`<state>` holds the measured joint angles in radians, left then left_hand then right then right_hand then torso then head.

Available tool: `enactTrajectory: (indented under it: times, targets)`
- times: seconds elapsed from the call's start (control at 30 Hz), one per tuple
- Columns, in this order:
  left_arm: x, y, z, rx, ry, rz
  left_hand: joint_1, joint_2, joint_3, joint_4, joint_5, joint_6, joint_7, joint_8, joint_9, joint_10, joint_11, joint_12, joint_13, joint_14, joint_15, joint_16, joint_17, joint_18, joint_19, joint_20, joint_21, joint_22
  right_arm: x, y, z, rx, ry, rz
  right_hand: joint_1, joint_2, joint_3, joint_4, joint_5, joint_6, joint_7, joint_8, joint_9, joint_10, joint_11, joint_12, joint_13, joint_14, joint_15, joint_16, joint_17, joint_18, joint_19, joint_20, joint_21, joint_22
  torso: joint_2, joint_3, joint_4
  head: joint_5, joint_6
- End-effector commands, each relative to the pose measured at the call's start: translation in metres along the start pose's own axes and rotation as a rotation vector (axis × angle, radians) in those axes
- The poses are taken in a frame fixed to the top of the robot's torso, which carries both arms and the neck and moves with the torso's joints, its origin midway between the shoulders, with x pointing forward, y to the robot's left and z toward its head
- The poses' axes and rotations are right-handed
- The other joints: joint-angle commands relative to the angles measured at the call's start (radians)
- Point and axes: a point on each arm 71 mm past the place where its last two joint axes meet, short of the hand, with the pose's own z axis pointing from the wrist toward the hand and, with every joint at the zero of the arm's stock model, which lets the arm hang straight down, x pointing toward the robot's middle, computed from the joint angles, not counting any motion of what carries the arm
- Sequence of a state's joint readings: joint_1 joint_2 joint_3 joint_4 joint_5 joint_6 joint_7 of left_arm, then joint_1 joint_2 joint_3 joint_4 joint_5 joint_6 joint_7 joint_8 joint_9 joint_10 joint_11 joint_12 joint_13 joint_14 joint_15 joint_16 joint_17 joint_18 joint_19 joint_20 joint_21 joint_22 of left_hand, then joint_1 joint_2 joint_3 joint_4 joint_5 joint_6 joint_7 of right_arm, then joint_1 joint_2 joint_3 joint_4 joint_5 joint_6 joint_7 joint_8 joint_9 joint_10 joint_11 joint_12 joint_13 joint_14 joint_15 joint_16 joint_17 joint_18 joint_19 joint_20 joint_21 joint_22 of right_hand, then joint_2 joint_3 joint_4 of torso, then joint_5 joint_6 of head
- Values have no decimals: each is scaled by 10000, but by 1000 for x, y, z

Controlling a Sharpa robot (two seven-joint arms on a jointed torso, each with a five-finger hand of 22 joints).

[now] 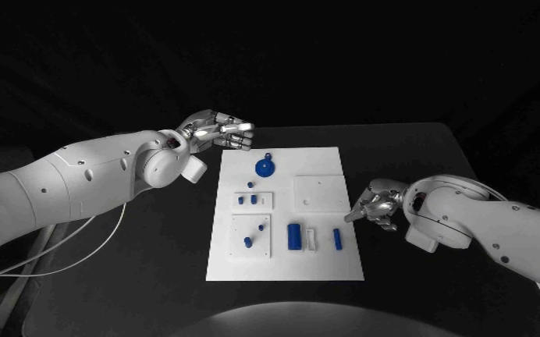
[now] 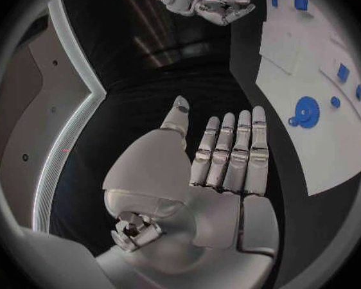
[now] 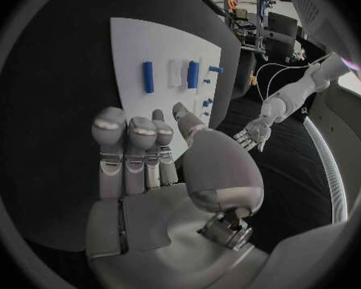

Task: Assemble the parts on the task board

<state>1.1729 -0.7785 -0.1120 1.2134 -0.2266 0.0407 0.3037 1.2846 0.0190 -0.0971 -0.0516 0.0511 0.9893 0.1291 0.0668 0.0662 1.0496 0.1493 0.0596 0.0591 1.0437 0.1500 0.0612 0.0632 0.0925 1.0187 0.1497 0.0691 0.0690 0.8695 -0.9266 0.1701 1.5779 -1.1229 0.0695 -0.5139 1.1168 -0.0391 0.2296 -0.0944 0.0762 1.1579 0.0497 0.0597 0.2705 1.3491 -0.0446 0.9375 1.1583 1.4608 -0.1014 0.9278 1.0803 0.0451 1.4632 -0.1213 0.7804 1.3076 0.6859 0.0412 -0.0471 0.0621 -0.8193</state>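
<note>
From the head view we see the white board (image 1: 285, 214) flat on the tabletop (image 1: 135, 274), blue parts (image 1: 295, 235) on it. Our left hand (image 1: 214, 132) hovers released past its far left corner. At the wrists, our right hand (image 3: 152, 167) is closed and empty beside the board's right edge.

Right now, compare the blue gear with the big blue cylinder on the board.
The blue gear is round, flat and toothed with a small tab; the big blue cylinder is a long bar lying on its side. The gear lies nearer the left hand, the cylinder nearer the right hand. Neither is held.
</note>
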Motion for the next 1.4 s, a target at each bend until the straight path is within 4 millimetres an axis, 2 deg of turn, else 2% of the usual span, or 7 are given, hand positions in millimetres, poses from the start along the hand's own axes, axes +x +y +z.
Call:
enactTrajectory:
  times: [0.03,0.53,1.07,1.2,1.23,1.27,1.4]
  targets:
    - [3,-4,0,546,83,-199,116,50,-37,-57,-47,16,-44,-13,-3,14,-93,4,0,64,-19,24,-3,-101,3,-94,-3,4,8,-7,3,642,114,-926,-21,-176,56,242,-128,54,1,36,-59,42,43,52,7,-32,46,64,17,92,100,34,31,950,-4,-11,9,-41,12]
    - [6,-2,1,433,259,-262,-181,132,-259,210,-47,-15,90,-20,-6,-61,75,3,0,132,31,21,-4,-170,9,-128,-23,-5,48,-2,23,1333,-160,-1594,-251,-1135,529,1710,-279,371,-91,42,-12,135,-7,173,91,-5,1,385,307,48,152,-30,438,1029,7,-23,45,-29,-89]
    - [6,-1,0,292,194,-229,-168,225,-236,331,-46,-16,24,-8,-1,-68,69,7,2,141,30,30,-1,-161,-2,-127,-8,2,60,4,35,1627,-1098,-2598,-383,-1243,775,2420,-277,344,-65,46,-3,143,-2,169,185,2,5,376,369,33,109,-33,516,1018,10,-20,35,45,-187]
    - [6,-1,0,282,213,-217,-156,241,-252,337,-46,-14,48,-18,-5,-63,72,5,1,155,28,29,-2,-158,11,-129,-7,3,65,5,39,1689,-1073,-2980,384,-1150,1250,1807,-255,312,-93,38,-6,123,-37,151,188,1,-5,341,348,32,88,-30,470,1005,6,-19,42,58,-213]
    - [6,-1,0,281,213,-215,-151,254,-254,341,-46,-5,31,-14,-4,-60,73,4,1,156,29,28,-2,-157,13,-129,-7,3,67,5,39,1710,-1021,-3124,605,-1136,1534,1430,-9,279,-65,35,-21,88,-6,157,204,1,8,323,331,32,79,-17,467,1004,5,-19,45,56,-212]
    - [6,-1,0,277,210,-212,-147,277,-251,346,-46,29,-5,-3,1,-48,61,7,2,157,27,28,-2,-158,11,-128,-9,2,69,5,40,1744,-939,-3269,731,-1208,1641,1062,838,232,-37,31,-52,47,10,137,204,-4,11,298,312,36,65,-10,443,999,1,-19,44,53,-208]
    - [6,-1,0,257,203,-203,-123,333,-250,346,-46,107,8,-7,-1,-22,44,5,1,163,22,28,-2,-158,19,-131,-8,3,77,2,41,1882,-579,-3731,820,-959,1794,-374,1490,33,147,33,-335,-99,83,64,178,-16,106,250,269,76,-13,87,309,977,-2,-26,25,47,-220]
